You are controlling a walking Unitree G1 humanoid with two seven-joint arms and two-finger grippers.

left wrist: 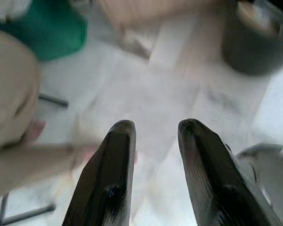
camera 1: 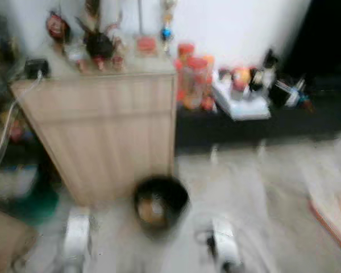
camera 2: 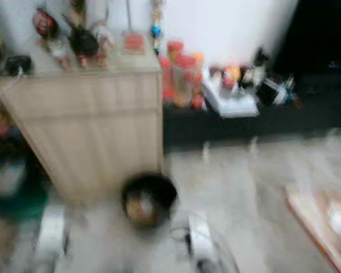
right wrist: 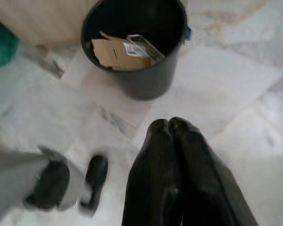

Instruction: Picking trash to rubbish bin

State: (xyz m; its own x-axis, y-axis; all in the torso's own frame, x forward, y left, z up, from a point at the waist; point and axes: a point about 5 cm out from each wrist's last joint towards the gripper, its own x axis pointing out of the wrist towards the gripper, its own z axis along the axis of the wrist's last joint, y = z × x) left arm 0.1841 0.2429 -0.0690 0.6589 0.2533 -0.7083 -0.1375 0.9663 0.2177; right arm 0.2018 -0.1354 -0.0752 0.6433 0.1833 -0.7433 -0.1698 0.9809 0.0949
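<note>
Both silver arms hang low at the near edge, blurred in the head views. The left gripper point(left wrist: 153, 136) points down at the floor, its two black fingers point(left wrist: 114, 155) parted with a clear gap between them. The right gripper point(right wrist: 170, 125) also points downward, its fingers pressed together, holding nothing.

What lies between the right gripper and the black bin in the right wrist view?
Bare pale marble floor. The right gripper, fingers shut, points toward the black bin, which holds cardboard; nothing sits on the tiles between them.
</note>
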